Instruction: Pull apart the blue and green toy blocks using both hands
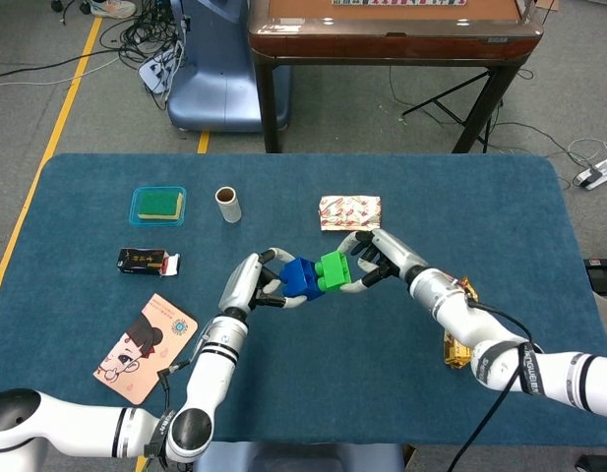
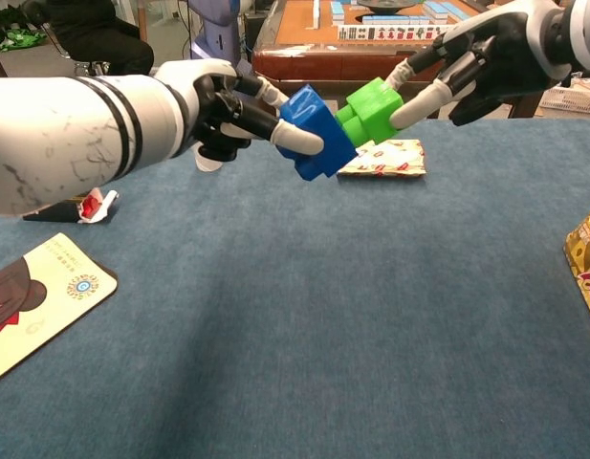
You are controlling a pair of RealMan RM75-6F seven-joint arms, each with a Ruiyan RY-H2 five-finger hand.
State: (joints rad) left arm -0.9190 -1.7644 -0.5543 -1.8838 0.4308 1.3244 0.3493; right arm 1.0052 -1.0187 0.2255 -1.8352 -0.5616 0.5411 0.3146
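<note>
Above the middle of the blue table, my left hand (image 1: pixel 256 283) (image 2: pixel 228 113) grips the blue block (image 1: pixel 301 279) (image 2: pixel 316 132). My right hand (image 1: pixel 380 261) (image 2: pixel 476 65) grips the green block (image 1: pixel 333 269) (image 2: pixel 374 106), its studs pointing toward the blue one. In the chest view the two blocks have drawn apart; the green one is tilted, its studded end right by the blue block's corner. Whether they still touch I cannot tell.
On the table lie a patterned packet (image 1: pixel 350 212) (image 2: pixel 388 159) just behind the blocks, a cardboard roll (image 1: pixel 227 204), a green sponge in a clear tray (image 1: pixel 158 205), a black packet (image 1: pixel 145 261), a cartoon card (image 1: pixel 146 345) (image 2: pixel 29 304) and yellow snack bags (image 1: pixel 456 346) (image 2: pixel 587 264) at right.
</note>
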